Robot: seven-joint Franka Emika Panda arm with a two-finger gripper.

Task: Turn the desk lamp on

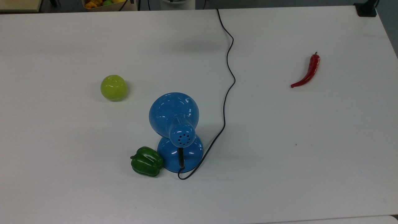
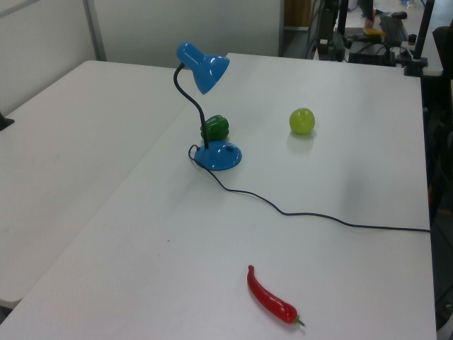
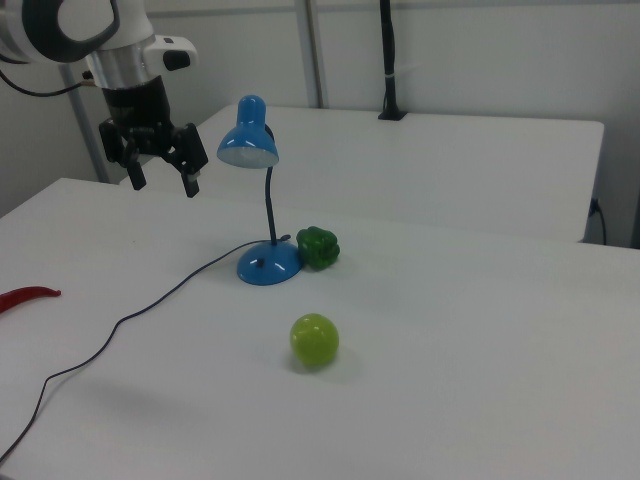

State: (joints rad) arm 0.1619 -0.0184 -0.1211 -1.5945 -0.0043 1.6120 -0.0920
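Three pieces of produce share the white table point(image 1: 62, 186) with the lamp. Working across the top view from its left: a glossy yellow-green apple point(image 1: 113, 87) sits alone, then a dark green bell pepper point(image 1: 146, 161) touches the round base of the glossy blue dome-shaded desk lamp point(image 1: 176, 124), near the table's middle. Its thin black cord point(image 1: 228, 81) snakes away toward the far edge, and a curved red chilli pepper point(image 1: 307, 72) lies well apart. Over in the right view, the black two-finger gripper point(image 3: 160, 180) hangs spread wide, holding nothing, up beside the shade.
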